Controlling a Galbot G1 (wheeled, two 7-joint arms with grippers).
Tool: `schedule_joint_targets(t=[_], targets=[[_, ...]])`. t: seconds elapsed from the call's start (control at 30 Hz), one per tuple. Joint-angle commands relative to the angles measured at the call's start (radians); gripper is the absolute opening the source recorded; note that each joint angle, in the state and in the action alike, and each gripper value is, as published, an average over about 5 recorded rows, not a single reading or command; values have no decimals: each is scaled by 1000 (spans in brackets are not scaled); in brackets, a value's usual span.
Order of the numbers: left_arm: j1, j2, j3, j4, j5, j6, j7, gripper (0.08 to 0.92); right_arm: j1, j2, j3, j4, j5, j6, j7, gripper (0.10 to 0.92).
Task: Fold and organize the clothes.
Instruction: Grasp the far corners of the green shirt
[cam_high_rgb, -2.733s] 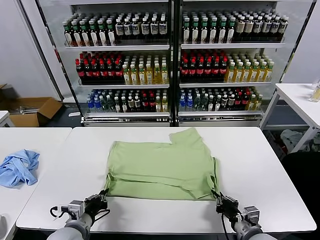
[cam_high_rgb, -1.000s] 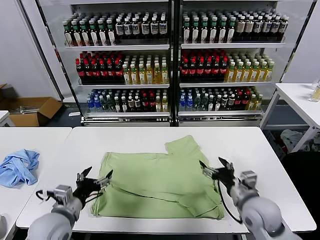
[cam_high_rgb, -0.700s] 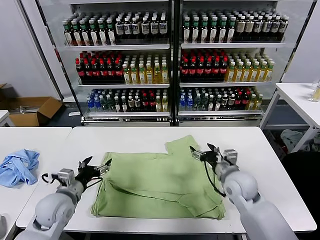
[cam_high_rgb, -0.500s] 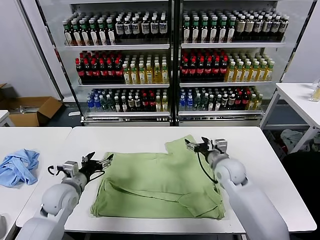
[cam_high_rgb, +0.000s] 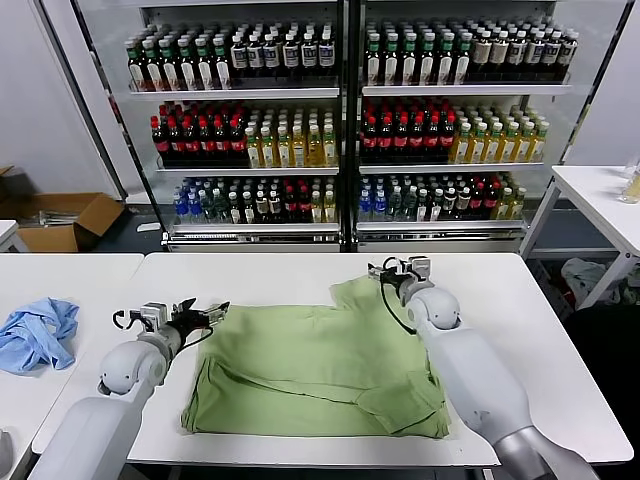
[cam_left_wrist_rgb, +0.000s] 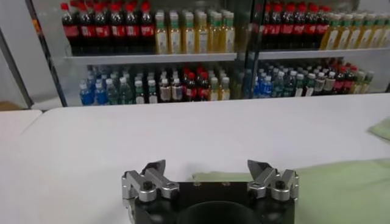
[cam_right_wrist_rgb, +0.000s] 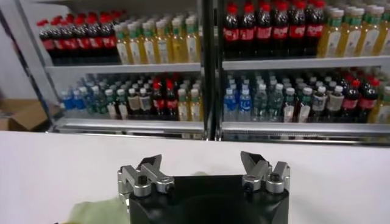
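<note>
The green shirt (cam_high_rgb: 320, 370) lies flat on the white table (cam_high_rgb: 520, 330), partly folded. The left gripper (cam_high_rgb: 208, 313) is wide open and holding nothing, just by the shirt's far-left corner. Farther back, the right gripper (cam_high_rgb: 385, 272) is also open and empty, and seems to hover over the shirt's far sleeve.

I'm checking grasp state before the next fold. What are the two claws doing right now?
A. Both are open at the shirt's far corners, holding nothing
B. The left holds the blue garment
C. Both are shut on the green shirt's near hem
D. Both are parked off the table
A: the left claw and right claw stand open at the far corners of the green shirt, gripping nothing.
</note>
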Motion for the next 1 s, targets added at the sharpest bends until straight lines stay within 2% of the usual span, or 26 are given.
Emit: schedule_joint_targets(t=[0.03, 0.33, 1.0], targets=[[-49, 9, 6, 134, 21, -3, 105, 823, 52, 66, -9, -158, -25, 37, 0, 823], [-40, 19, -12, 146, 37, -26, 192, 822, 50, 83, 7, -174, -24, 40, 0, 823], [-62, 14, 4, 184, 54, -70, 212, 823, 47, 98, 11, -186, -22, 28, -16, 809]])
